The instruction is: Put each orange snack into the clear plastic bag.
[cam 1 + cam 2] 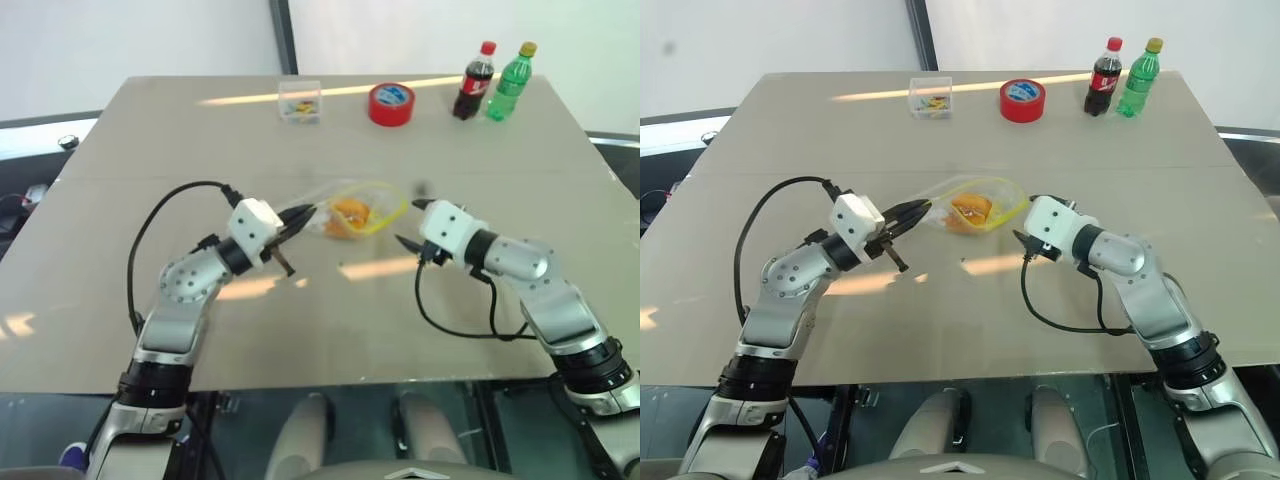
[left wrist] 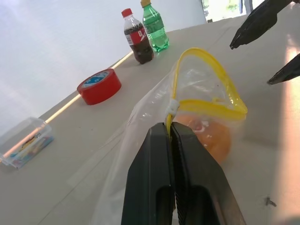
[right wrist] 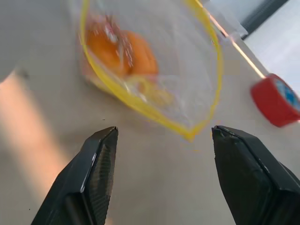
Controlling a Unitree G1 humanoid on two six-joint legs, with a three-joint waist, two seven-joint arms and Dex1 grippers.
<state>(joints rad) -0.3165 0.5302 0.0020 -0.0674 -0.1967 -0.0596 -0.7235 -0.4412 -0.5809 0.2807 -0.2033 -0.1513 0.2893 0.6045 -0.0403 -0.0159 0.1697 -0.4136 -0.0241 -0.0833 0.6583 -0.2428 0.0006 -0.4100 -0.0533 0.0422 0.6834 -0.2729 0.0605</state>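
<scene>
table (image 1: 300,320): wide tan top; carries everything below.
bag (image 1: 335,200): clear, floppy, yellow seal rim; lies mid-table between the two grippers, mouth standing open toward the right gripper.
left gripper (image 2: 171,129): fingers pressed together on the bag's seal edge, just by the slider; this pinch holds the mouth up.
right gripper (image 3: 161,136): fingers wide apart, nothing between them; sits just outside the bag mouth, not touching it.
bottles (image 1: 495,80): cola and green, upright at the far right edge, well clear.
tape (image 1: 391,104): red roll, far side, beside the bottles.
box (image 1: 300,100): small clear, far side, left of the tape.
snacks (image 3: 119,49): orange, inside the bag near its bottom; count uncertain, they overlap; none seen loose on the table.
risk: if the left pinch slips or tilts the bag, the mouth may sag and the snacks roll out; a brush from the right fingers could drag the rim.
status: judged near complete.
</scene>
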